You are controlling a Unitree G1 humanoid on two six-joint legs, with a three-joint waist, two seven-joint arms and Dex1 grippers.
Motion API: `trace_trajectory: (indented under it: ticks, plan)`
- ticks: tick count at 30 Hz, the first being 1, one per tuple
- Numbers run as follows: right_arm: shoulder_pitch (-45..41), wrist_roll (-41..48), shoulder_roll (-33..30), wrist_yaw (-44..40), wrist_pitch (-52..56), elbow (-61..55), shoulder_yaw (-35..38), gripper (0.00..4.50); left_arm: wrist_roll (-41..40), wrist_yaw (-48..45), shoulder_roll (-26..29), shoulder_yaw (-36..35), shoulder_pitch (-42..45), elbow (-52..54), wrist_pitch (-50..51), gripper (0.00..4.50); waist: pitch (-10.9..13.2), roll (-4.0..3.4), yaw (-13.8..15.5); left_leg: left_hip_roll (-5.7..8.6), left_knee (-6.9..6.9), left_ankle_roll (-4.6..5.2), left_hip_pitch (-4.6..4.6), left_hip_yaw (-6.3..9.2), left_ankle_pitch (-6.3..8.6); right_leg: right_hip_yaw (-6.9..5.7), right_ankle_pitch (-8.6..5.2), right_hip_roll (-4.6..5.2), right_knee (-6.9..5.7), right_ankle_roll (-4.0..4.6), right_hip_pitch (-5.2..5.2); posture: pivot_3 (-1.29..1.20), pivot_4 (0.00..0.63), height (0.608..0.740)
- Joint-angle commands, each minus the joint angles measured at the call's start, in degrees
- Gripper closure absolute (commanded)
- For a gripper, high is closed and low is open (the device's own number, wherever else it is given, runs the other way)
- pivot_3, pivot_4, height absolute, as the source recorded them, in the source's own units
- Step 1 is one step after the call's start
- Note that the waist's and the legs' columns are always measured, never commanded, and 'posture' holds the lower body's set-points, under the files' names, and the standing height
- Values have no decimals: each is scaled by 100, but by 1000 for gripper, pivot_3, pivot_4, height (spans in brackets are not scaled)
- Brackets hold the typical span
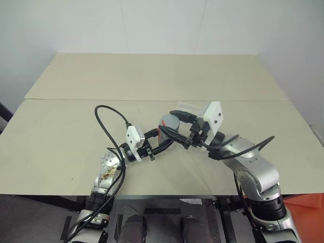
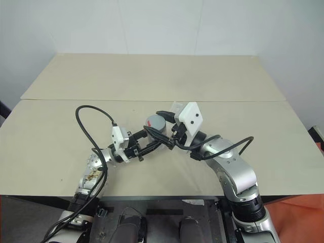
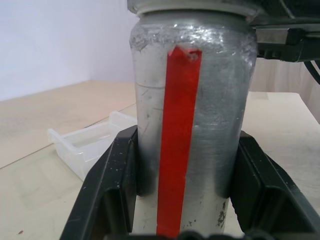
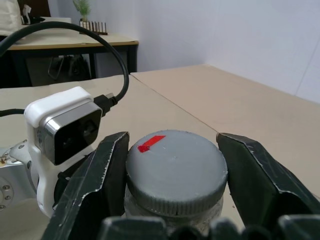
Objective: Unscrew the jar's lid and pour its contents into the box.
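Over the middle of the bench (image 1: 61, 116), the left gripper (image 1: 161, 143) has its jaws clamped on the body of the jar (image 3: 192, 125), which it holds up off the surface, long axis roughly upright with the red stripe facing its wrist. Directly above, the right gripper (image 4: 172, 172) has its jaws closed on the lid (image 4: 176, 170) (still seated, by the look of it). Just beyond lies the box (image 3: 92, 145), waiting for the pour.

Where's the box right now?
The box sits on the table just beyond the jar, near the middle in the left eye view, partly hidden behind the right gripper.
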State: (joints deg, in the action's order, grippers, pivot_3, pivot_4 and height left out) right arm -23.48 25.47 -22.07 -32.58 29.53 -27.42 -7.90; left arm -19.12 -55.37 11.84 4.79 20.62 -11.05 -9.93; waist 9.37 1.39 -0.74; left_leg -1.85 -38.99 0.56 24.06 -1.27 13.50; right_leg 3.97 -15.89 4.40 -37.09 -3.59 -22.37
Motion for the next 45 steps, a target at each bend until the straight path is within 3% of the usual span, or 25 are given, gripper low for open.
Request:
trace_trajectory:
  ticks: [1, 5, 13, 17, 25, 33, 36, 40, 45]
  plan:
    - [-20, 53, -72, -116, -29, -71, 105, 1752, -57, -21, 1, -26, 63, 97, -118, 2365, 0, 0, 0, 0, 0, 0, 0, 0, 0, 0, 0, 0, 0, 0, 0, 0, 150, 740]
    - [-70, 120, -259, -478, -159, 71, 185, 1752, -194, -188, 46, -19, 36, 178, -4, 2365, 0, 0, 1, 0, 0, 0, 0, 0, 0, 0, 0, 0, 0, 0, 0, 0, 150, 740]
    - [-471, 756, -872, -2339, -567, 997, 443, 1752, -466, -582, 128, 4, -16, 431, 228, 2365, 0, 0, -1, -1, 0, 1, -1, -6, 0, -1, 0, -1, 2, 0, 2, 0, 150, 740]
    - [-783, 783, -834, -2545, -636, 1434, 482, 1752, -498, -728, 171, 81, -147, 554, 343, 2365, 0, 0, -22, -2, 1, 1, -2, -5, 0, 0, 0, -1, 1, 0, 1, 0, 150, 740]
    - [-1140, 1608, -674, -2437, 361, 1614, 760, 1752, -333, -623, 124, 223, -381, 573, 272, 2365, 0, 0, 12, -2, 1, 0, -1, 0, 0, 0, 0, 2, 0, 0, 0, 0, 150, 740]
    - [-1154, 1802, -591, -2087, 760, 1523, 908, 1752, -370, -583, 103, 199, -303, 496, 254, 2365, 0, 0, 3, -2, 0, 1, 0, 0, 0, 0, 0, 2, 0, 0, 0, 0, 150, 740]
    - [-840, 1308, -583, -1644, 72, 1339, 1215, 1752, -429, -462, 103, 74, -233, 542, 269, 2365, 0, 0, 17, -2, 1, 1, 1, 1, 0, 0, 0, 1, 0, 0, -1, 0, 150, 740]
    - [-390, 960, -809, -727, 332, 1177, 1671, 1752, -482, -278, 131, -85, -163, 676, 322, 2365, 0, 0, 33, 2, 0, 1, 4, -1, 0, 0, 0, 5, 2, 0, 0, 0, 150, 740]
    - [832, 456, -1297, -60, 588, 559, 1998, 1752, -566, -107, 199, -250, -120, 925, 453, 2365, 0, 0, 54, 0, 2, 1, 8, -2, 0, -1, 0, 3, 6, 0, -3, 0, 150, 740]
